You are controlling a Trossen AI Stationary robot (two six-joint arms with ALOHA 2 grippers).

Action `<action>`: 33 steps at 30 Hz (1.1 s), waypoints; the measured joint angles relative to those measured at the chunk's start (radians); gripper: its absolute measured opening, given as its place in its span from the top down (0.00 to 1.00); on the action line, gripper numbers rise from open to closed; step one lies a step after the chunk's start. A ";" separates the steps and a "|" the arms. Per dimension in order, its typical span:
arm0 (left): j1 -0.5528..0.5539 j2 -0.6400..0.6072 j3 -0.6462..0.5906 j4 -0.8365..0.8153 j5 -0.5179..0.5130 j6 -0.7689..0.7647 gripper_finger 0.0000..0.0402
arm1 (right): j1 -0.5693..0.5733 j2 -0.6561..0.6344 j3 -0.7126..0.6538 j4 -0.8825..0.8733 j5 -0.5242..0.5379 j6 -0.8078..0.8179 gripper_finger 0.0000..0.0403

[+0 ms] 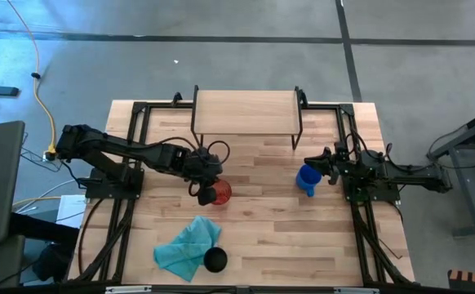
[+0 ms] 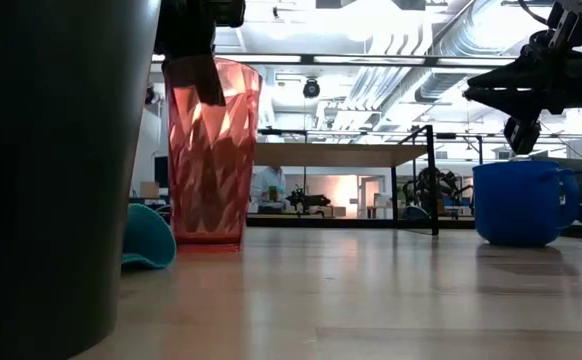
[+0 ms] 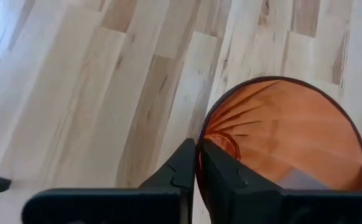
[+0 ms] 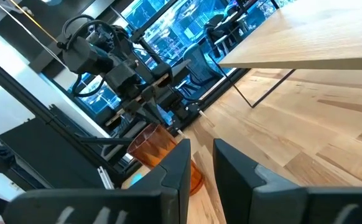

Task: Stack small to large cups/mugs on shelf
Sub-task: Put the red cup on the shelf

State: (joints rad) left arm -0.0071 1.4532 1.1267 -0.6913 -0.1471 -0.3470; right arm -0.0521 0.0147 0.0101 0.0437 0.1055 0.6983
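Note:
The red ribbed tumbler (image 1: 219,193) stands upright on the tabletop in front of the shelf (image 1: 246,113), which rests on thin black legs. My left gripper (image 1: 207,181) is shut on the tumbler's rim. The blue mug (image 1: 307,180) stands on its base to the right. My right gripper (image 1: 317,162) is open and hovers just above the mug (image 2: 521,203), beside it and touching nothing. The black cup (image 1: 215,260) stands near the table's near edge, next to the teal cloth (image 1: 187,247). It fills the left of the low view (image 2: 51,170). My left gripper (image 3: 198,144) pinches the red tumbler's rim (image 3: 199,134) on its left side, one finger (image 3: 224,171) inside the tumbler and one (image 3: 182,168) outside. The fingers come from above, pointing down. The tumbler (image 2: 211,150) stands upright with its base on the table.
The teal cloth lies crumpled at the near left of the table. Black frame rails (image 1: 123,204) run along both sides of the tabletop. Bare wood lies between the tumbler and the mug and under the shelf (image 2: 336,155).

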 joint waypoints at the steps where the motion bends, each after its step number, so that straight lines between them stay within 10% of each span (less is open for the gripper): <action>1: 0.000 0.000 0.000 0.001 0.000 0.000 0.98 | 0.000 0.000 0.000 0.000 0.000 0.000 0.86; 14: 0.043 0.000 0.167 -0.153 0.044 0.057 1.00 | 0.000 0.000 0.000 -0.003 0.000 -0.025 0.86; 33: 0.461 0.014 0.649 -0.466 0.074 0.286 1.00 | 0.000 0.000 0.000 -0.003 0.000 -0.023 0.86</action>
State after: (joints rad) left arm 0.4544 1.4668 1.7759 -1.1577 -0.0735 -0.0610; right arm -0.0521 0.0147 0.0101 0.0406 0.1059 0.6755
